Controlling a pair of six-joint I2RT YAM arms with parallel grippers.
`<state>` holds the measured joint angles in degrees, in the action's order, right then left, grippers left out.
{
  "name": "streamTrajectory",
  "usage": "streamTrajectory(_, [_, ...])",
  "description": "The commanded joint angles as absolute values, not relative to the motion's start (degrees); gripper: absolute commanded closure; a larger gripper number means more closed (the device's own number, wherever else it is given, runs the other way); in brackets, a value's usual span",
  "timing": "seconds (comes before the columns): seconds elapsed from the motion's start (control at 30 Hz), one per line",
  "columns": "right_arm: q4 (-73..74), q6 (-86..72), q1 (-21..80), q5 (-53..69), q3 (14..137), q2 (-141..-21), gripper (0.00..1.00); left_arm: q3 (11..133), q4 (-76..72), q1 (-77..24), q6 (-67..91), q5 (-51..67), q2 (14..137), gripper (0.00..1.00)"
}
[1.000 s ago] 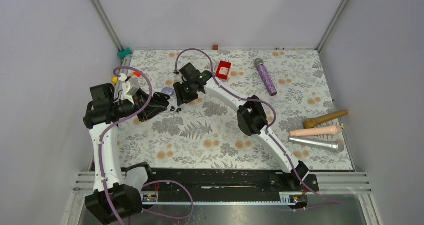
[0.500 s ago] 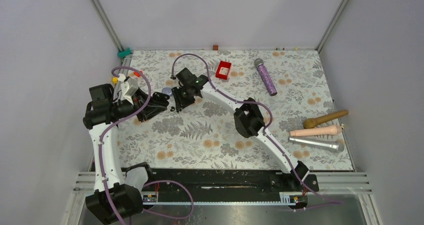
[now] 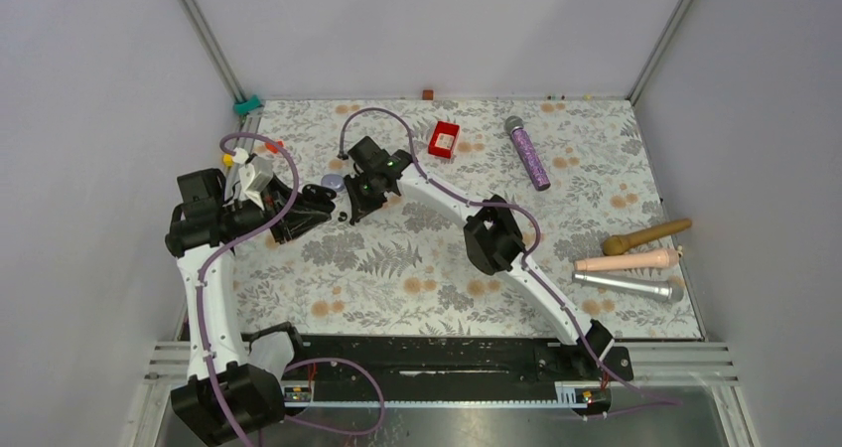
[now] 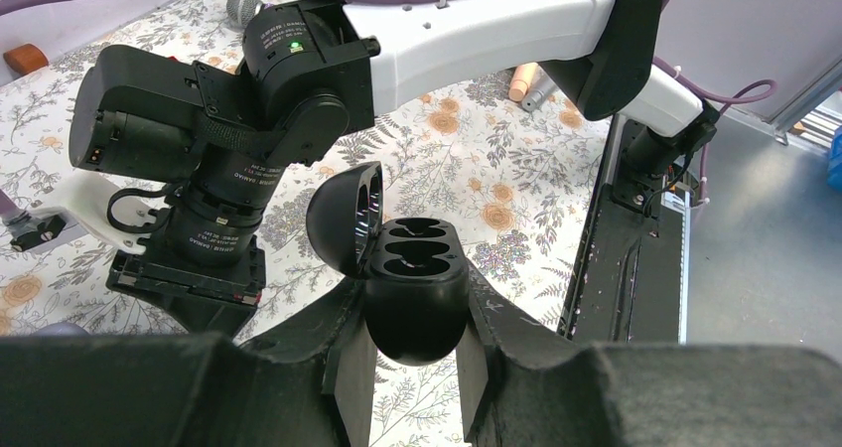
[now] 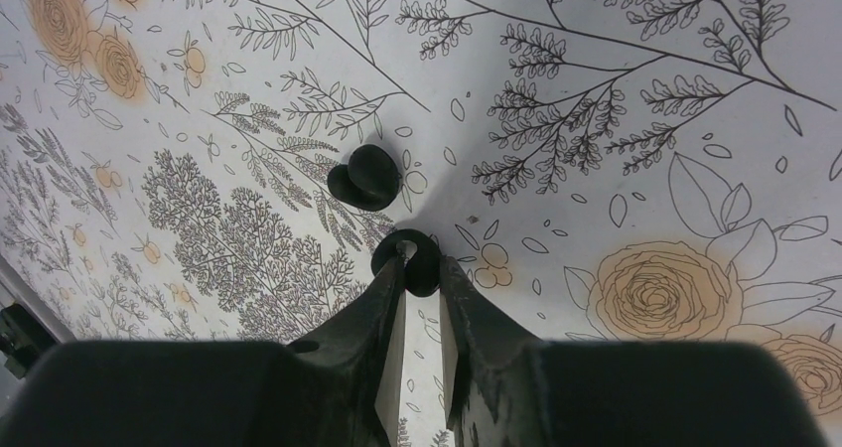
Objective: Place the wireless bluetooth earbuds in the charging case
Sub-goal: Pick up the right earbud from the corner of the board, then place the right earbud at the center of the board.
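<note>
The left end effector (image 4: 412, 353) is clenching the black charging case (image 4: 415, 303) by its base, with the lid standing open and two wells facing up. To its right, the right end effector (image 5: 407, 290) is pinching one earbud (image 5: 407, 260) low on the floral-printed bench (image 3: 417, 268). The second earbud (image 5: 364, 177) is lying just beside it. Plain grey walls (image 3: 427, 30) are enclosing the bench.

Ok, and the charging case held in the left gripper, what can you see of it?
The charging case is a small glossy black clamshell, plastic by its look, rounded like a pebble. Its hinged lid stands open, tipped up to the left, and the base shows two moulded wells side by side, both empty. It sits upright, pinched at its sides between the fingers of the left gripper. Nothing else touches it.
</note>
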<state>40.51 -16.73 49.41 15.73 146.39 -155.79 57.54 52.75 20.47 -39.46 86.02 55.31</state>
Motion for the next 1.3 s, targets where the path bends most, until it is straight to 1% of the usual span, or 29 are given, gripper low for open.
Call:
streamTrajectory(0.0, [41.96,-15.91,49.92,14.1,148.5,-156.01,0.82,57.35,51.45,20.99,-41.46,89.44,55.16,1.0])
streamTrajectory(0.13, [42.8,-14.52,49.83,13.58,149.23,-155.16,0.85,57.28,51.5,21.06,-41.64,89.66,55.19,1.0])
streamTrajectory(0.23, [43.87,-13.74,49.6,13.52,149.0,-152.88,0.84,57.22,51.43,21.13,-41.63,89.74,55.27,1.0])
streamTrajectory(0.43, [44.78,-13.48,47.16,14.43,143.81,-145.77,0.83,57.3,51.5,21.18,-41.6,90.0,55.55,1.0])
streamTrajectory(0.57, [44.26,-12.32,43.72,14.07,133.99,-138.93,0.82,57.3,51.58,21.23,-41.6,90.36,55.38,1.0])
streamTrajectory(0.7, [38.79,-12.04,38.19,12.78,117.19,-130.93,0.82,57.3,51.58,21.18,-41.67,90.45,55.27,1.0])
streamTrajectory(0.87, [33.75,-11.88,31.76,9.85,102.92,-122.98,0.81,57.3,51.56,21.17,-41.83,90.52,54.84,1.0])
streamTrajectory(1.03, [32.23,-12.07,26.58,7.92,95.25,-118.55,0.81,57.3,51.65,21.18,-41.91,90.44,54.83,1.0])
streamTrajectory(1.27, [31.79,-14.42,22.72,6.25,89.24,-116.19,0.79,57.3,51.62,21.2,-41.97,90.35,55.1,1.0])
